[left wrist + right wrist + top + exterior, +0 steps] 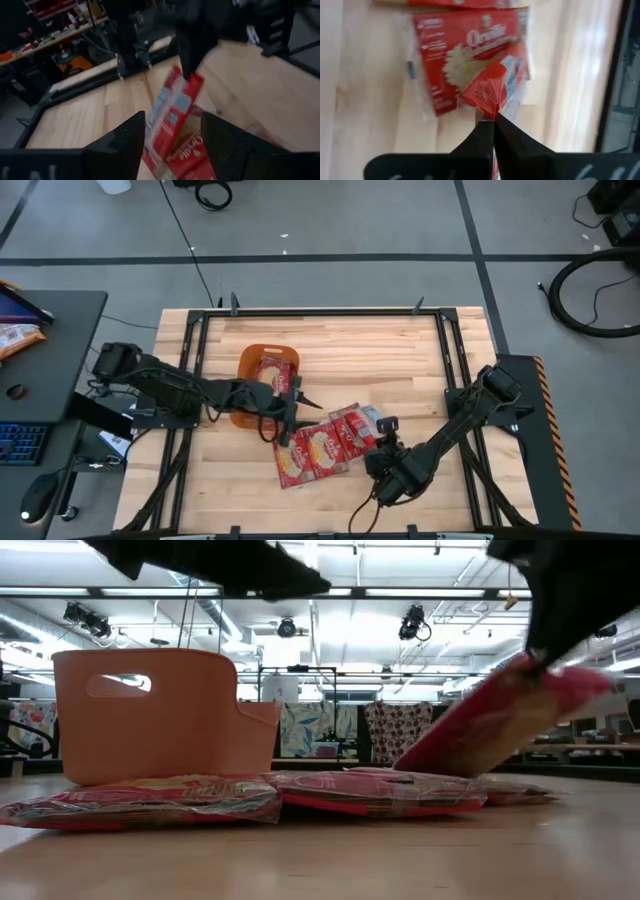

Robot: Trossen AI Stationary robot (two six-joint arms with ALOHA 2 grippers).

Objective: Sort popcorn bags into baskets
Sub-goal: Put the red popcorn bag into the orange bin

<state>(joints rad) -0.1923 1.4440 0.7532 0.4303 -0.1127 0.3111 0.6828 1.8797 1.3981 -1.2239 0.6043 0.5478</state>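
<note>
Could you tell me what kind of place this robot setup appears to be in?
Probably a robotics lab or workshop: the wooden table stands on a grey floor marked with dark tape lines, a desk with a keyboard sits beside it, and ceiling rails carry studio lights.

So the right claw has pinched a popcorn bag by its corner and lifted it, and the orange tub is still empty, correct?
Not quite: the tub is not empty. The high view shows a red bag already lying in it. The rest holds: the right claw is shut on the corner of a popcorn bag, and the low view shows that bag tilted up off the table.
</note>
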